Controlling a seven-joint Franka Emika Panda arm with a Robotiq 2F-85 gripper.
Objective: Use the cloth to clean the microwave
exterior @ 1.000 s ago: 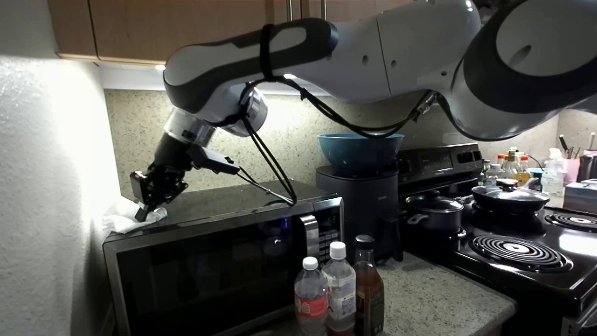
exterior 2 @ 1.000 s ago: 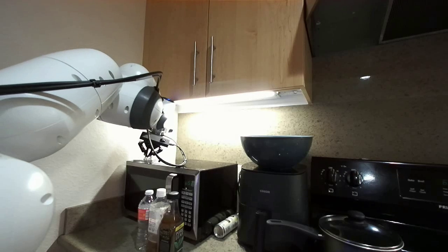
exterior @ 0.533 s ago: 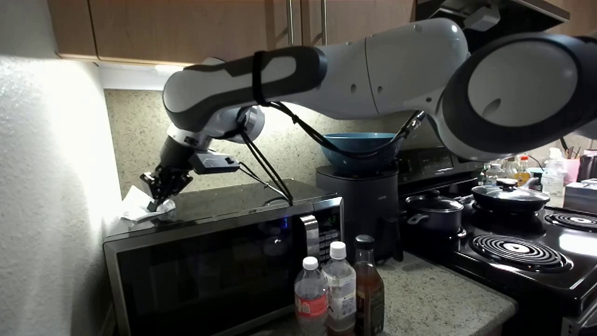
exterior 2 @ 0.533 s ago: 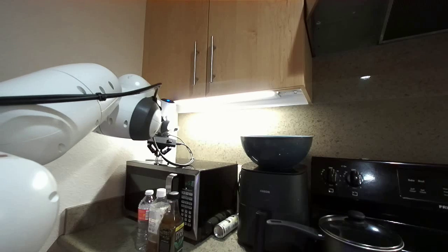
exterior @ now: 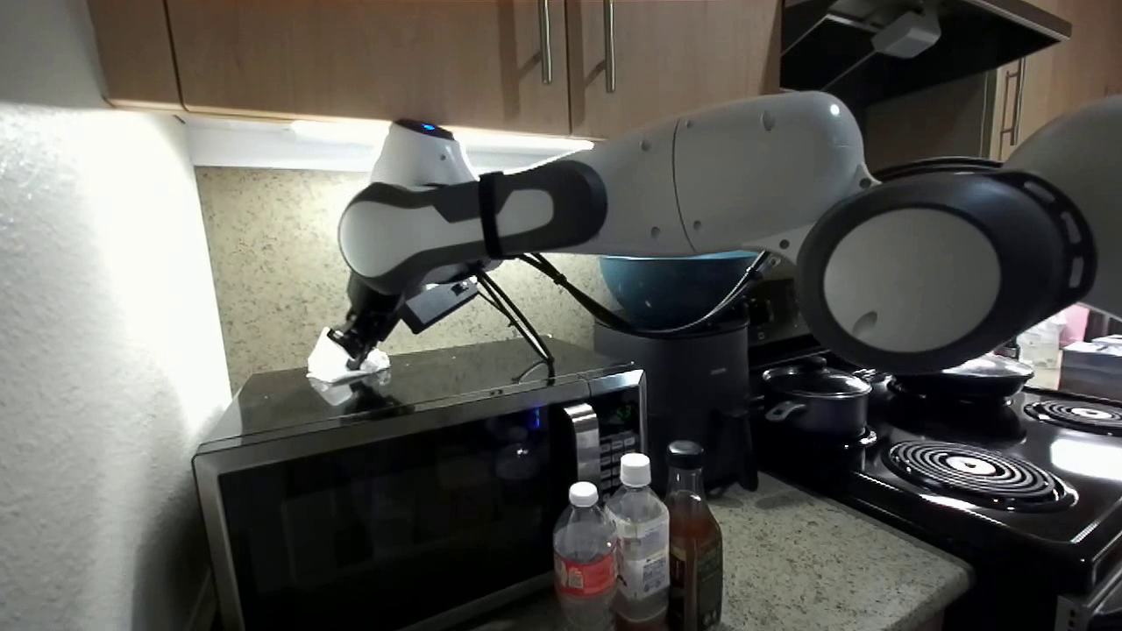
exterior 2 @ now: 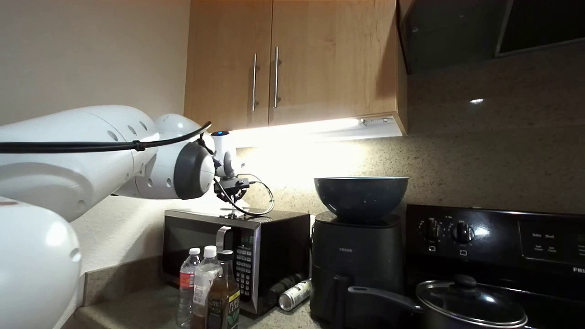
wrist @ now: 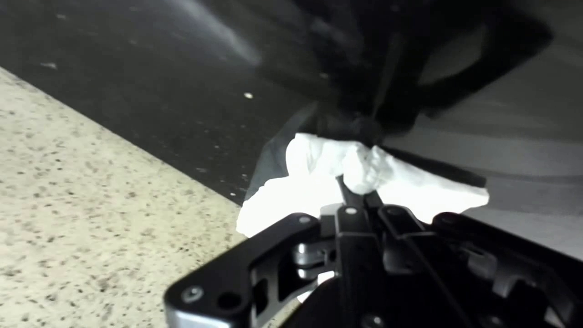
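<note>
The white cloth (exterior: 326, 359) lies crumpled on the black, shiny top of the microwave (exterior: 473, 372), toward its back left part in an exterior view. My gripper (exterior: 355, 361) is tilted down over it, with the fingertips at the microwave's top. In the wrist view the cloth (wrist: 291, 196) is bunched between the nearly closed fingertips of the gripper (wrist: 360, 193) and spreads out on both sides. Small white specks show on the microwave top (wrist: 136, 91) there. In an exterior view a cable and the arm partly hide the gripper (exterior 2: 234, 211).
A wall (exterior: 114, 350) stands left of the microwave, and a speckled backsplash (exterior: 272, 263) behind it. Cabinets (exterior: 368, 53) hang above. Several bottles (exterior: 585, 543) stand before the microwave. A blue bowl (exterior: 675, 289) sits on a black air fryer (exterior 2: 356, 265) beside it. The stove (exterior: 964, 517) is farther right.
My gripper and the cloth have moved along the microwave top, away from the left wall and toward the back. The arm's links have come down lower in both exterior views.
</note>
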